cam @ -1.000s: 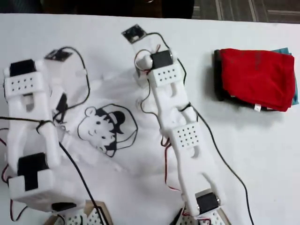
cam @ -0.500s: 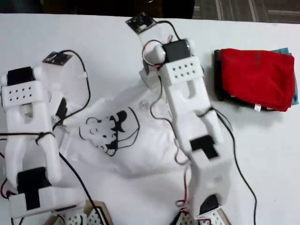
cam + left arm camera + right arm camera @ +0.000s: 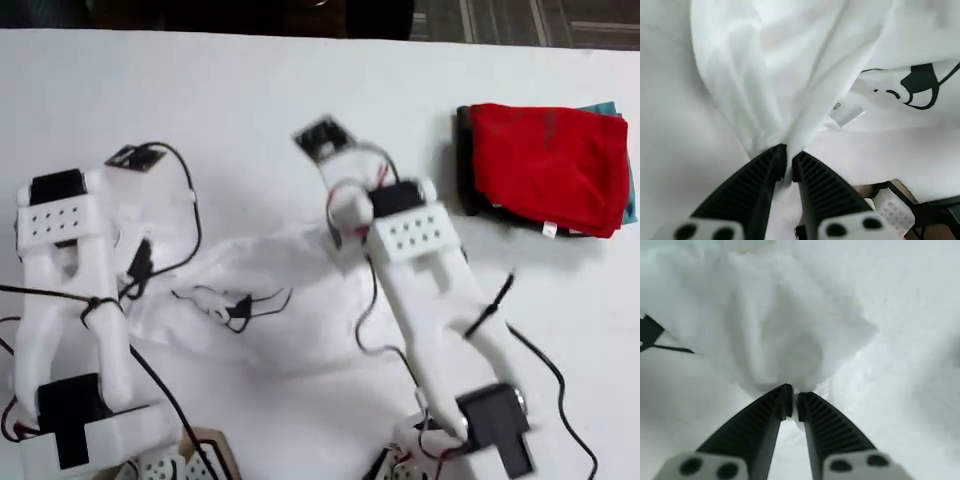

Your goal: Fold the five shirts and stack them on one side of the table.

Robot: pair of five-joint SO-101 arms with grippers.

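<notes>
A white shirt with a black cartoon print lies crumpled at the table's front middle, lifted at two edges. My left gripper is shut on a bunched fold of the white shirt, near its label. My right gripper is shut on another pinched fold of the white shirt. In the high view the left arm stands at the shirt's left edge and the right arm at its right edge. A folded stack with a red shirt on top rests at the far right.
Under the red shirt lie a dark folded one and a teal one. Black cables hang off both arms. The white table runs bare along its far side. Arm bases sit at the front edge.
Both arms have pulled toward the front of the table with the shirt, and the right arm also swung right. The shirt has bunched up and the print has folded from flat to a thin strip.
</notes>
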